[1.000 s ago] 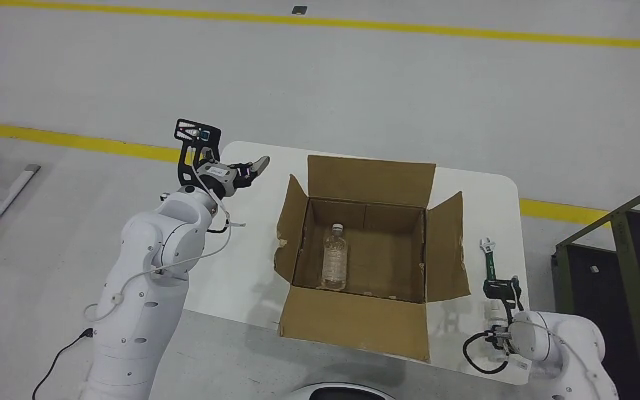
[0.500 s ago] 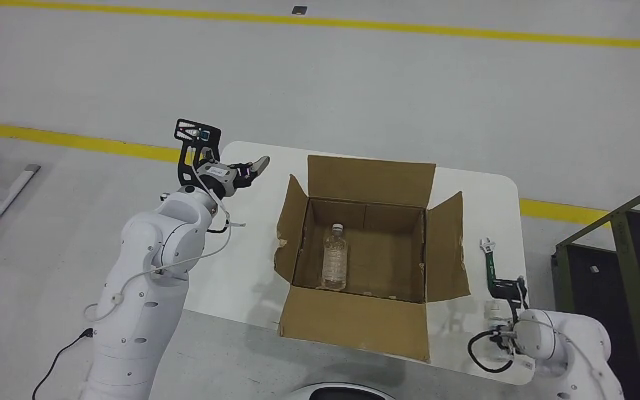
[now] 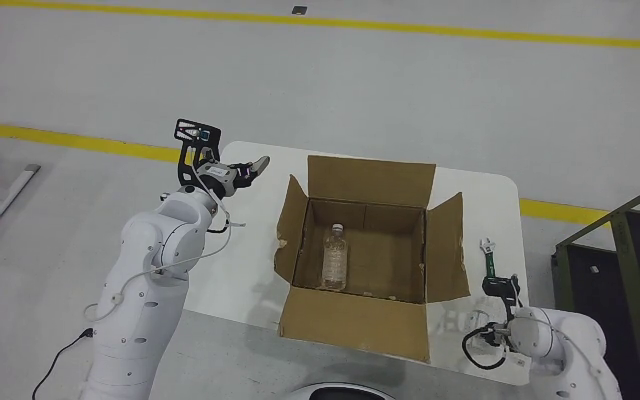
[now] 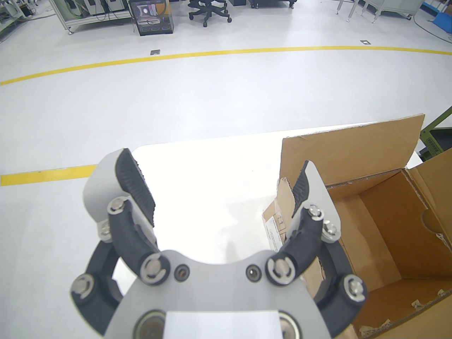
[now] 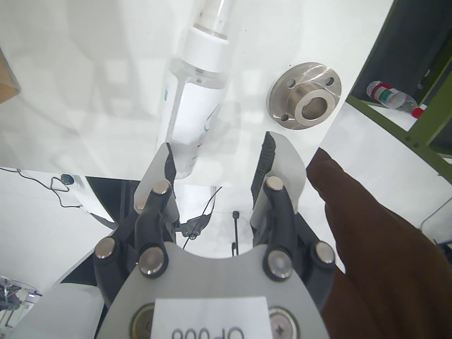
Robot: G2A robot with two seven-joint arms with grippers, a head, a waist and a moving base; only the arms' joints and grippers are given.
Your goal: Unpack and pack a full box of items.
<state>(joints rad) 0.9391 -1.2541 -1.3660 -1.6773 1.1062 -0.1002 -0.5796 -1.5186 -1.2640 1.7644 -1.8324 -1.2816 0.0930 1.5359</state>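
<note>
An open cardboard box (image 3: 370,182) stands mid-table, and a clear bottle (image 3: 335,257) lies flat inside it. My left gripper (image 4: 215,162) hangs open with nothing in it over the table's back left corner, just left of the box's side flap (image 4: 282,220); the top view shows that gripper (image 3: 250,168) there too. My right gripper (image 5: 219,146) is open at the table's front right edge. A clear spray bottle (image 5: 197,96) lies on the table just ahead of it, its base by one fingertip (image 5: 168,158). A round metal flange (image 5: 306,95) sits beside the bottle.
A wrench (image 3: 487,256) lies right of the box. A green rack (image 5: 416,121) stands beyond the table's right edge, with a small bottle (image 5: 392,96) on its shelf. A brown shape (image 5: 370,248) sits close beside my right gripper; I cannot tell what it is.
My right wrist shifted slightly to the right and came back. The left arm, box and bottle have not moved.
</note>
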